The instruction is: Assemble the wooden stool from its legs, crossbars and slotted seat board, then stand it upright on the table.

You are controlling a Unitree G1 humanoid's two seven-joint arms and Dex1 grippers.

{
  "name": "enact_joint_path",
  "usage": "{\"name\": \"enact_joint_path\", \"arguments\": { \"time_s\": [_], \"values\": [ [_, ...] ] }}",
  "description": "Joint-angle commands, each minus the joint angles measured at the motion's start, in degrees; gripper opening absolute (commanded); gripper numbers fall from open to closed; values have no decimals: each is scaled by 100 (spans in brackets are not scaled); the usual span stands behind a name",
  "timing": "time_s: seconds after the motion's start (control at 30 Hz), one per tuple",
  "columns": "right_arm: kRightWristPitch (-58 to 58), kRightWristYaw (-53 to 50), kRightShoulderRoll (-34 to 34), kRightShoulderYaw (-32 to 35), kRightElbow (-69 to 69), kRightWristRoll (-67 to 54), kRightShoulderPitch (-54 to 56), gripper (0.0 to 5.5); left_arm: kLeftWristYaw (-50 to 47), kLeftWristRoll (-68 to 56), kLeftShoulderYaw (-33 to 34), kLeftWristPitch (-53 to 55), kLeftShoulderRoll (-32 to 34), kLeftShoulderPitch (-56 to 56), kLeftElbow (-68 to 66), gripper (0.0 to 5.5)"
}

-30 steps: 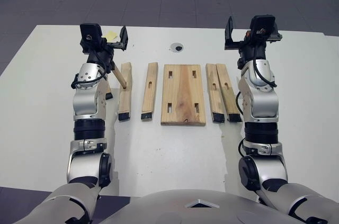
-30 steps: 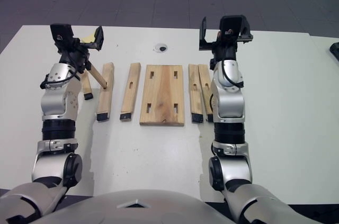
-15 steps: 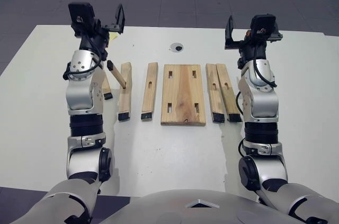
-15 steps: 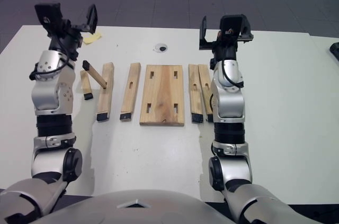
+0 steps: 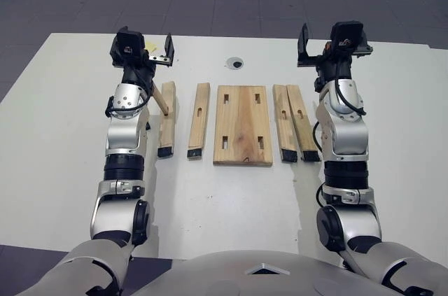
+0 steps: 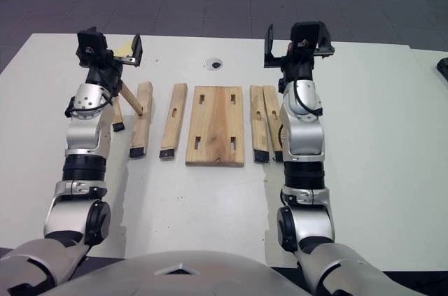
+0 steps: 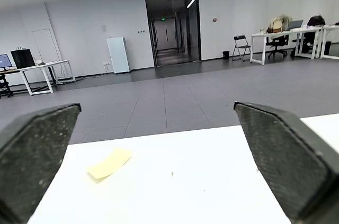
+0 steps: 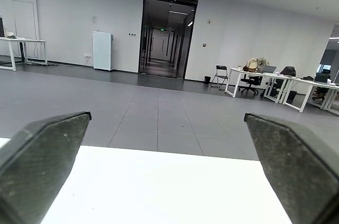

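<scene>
Left eye view: slotted seat board (image 5: 242, 124) lies flat mid-scene, two legs (image 5: 198, 120) just left of it, two more just right, and a short crossbar (image 5: 159, 100) standing up from the slot of the far-left leg. All plain wood, so prob. light, stiff, not fragile. Best pinched across the narrow sides approx. mid-length, the board by a long edge. Left gripper (image 5: 143, 51) and right gripper (image 5: 334, 43) hover over the far part of the table (image 5: 63, 121), fingers wide apart, holding nothing. Both arms are stretched fwd, one either side of the parts.

arms (image 5: 341, 128): silver, segmented | joints (image 5: 343, 170): black bands | cables (image 5: 337, 96): black | jaws: black, grainy
</scene>
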State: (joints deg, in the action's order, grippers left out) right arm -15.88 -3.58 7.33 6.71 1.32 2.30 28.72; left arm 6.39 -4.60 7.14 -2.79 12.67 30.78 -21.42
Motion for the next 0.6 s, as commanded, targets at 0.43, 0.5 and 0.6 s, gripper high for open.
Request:
{"name": "enact_joint_path", "arguments": {
  "time_s": [0.43,0.5,0.6],
  "values": [
    [-95,51,120,74,-76,-23,-109,540,-58,-198,266,818,143,-803,2358,538],
    [-105,38,138,98,-155,-13,-200,540,-88,-266,318,1079,121,-1169,3098,538],
    [-146,30,194,151,-310,9,-392,540,-289,-292,310,1763,-76,-2136,4183,538]
  ]
}}
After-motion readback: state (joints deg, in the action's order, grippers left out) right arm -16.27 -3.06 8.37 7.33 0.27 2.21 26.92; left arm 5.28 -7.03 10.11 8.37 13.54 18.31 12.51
